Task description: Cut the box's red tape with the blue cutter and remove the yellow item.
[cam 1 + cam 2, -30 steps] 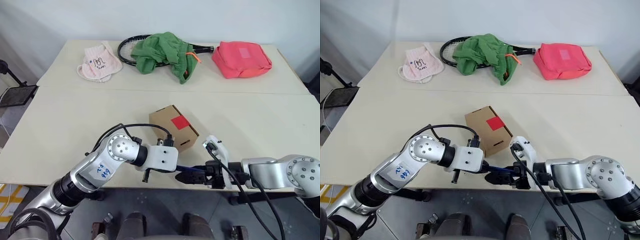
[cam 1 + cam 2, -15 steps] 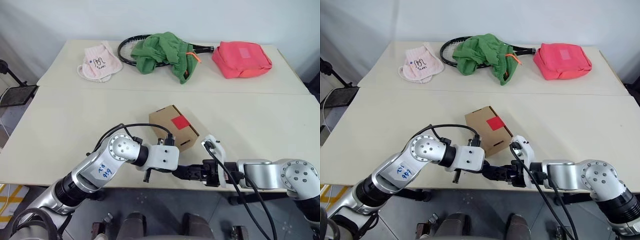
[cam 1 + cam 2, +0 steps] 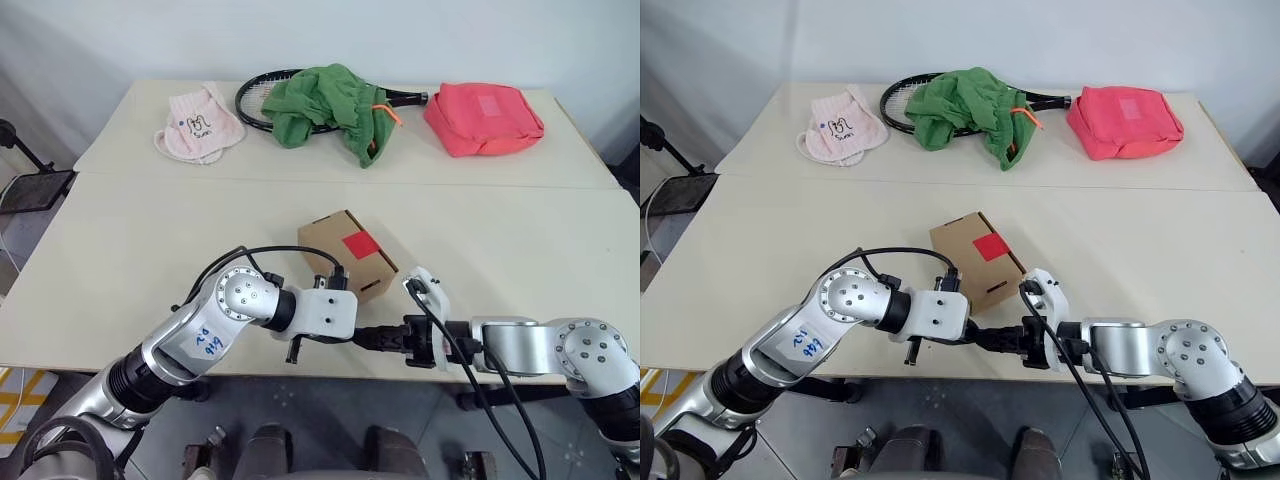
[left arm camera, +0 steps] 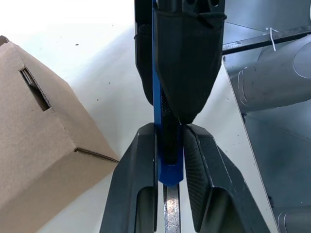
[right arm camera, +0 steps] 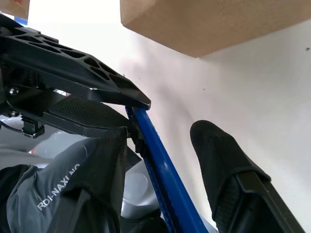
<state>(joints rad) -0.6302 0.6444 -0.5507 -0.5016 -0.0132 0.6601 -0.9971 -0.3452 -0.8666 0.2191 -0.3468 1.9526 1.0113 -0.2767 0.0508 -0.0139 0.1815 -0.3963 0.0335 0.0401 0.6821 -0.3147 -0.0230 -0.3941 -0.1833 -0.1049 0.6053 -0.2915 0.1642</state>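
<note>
At the near table edge, the left gripper (image 4: 167, 160) is clenching the blue cutter (image 4: 167, 145) while the right gripper (image 5: 170, 160) is straddling it, one finger (image 5: 228, 165) standing clear of the blue shaft. The box (image 3: 347, 254) is sitting just beyond them, red tape (image 3: 359, 244) facing up.

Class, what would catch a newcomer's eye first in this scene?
Both grippers meet at the table's near edge on the blue cutter, the left gripper shut on it. Just beyond sits the box with red tape. A green cloth lies at the far edge.
</note>
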